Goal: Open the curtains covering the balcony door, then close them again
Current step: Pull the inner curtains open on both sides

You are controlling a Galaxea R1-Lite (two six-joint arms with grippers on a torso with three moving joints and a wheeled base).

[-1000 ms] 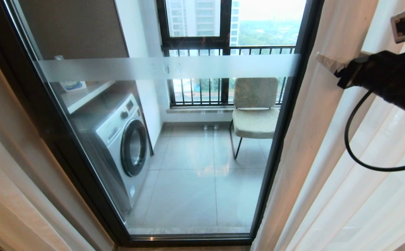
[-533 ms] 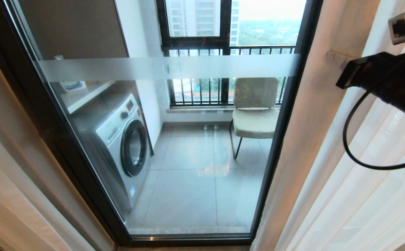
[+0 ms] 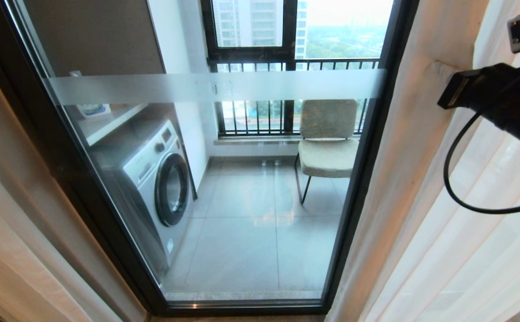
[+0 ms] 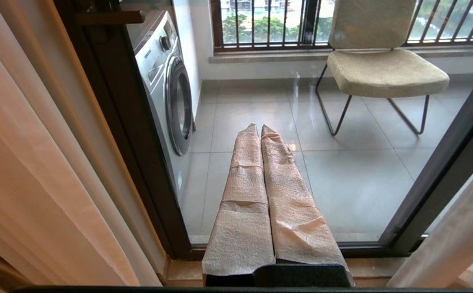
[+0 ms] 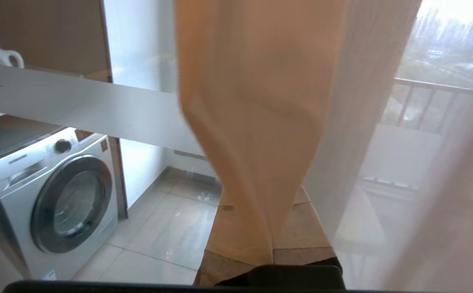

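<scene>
Since a second ago the right gripper (image 5: pixel 256 219) has clamped its wrapped fingers on the beige woven drape (image 3: pixel 416 147) at three o'clock. One glass balcony door (image 3: pixel 242 201) stands uncovered; sheer white pleats (image 3: pixel 479 250) hang beside. Left gripper (image 4: pixel 260 130) is closed, empty.

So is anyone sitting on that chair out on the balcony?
No, the chair behind the balcony door stands empty, seat and backrest bare.
</scene>
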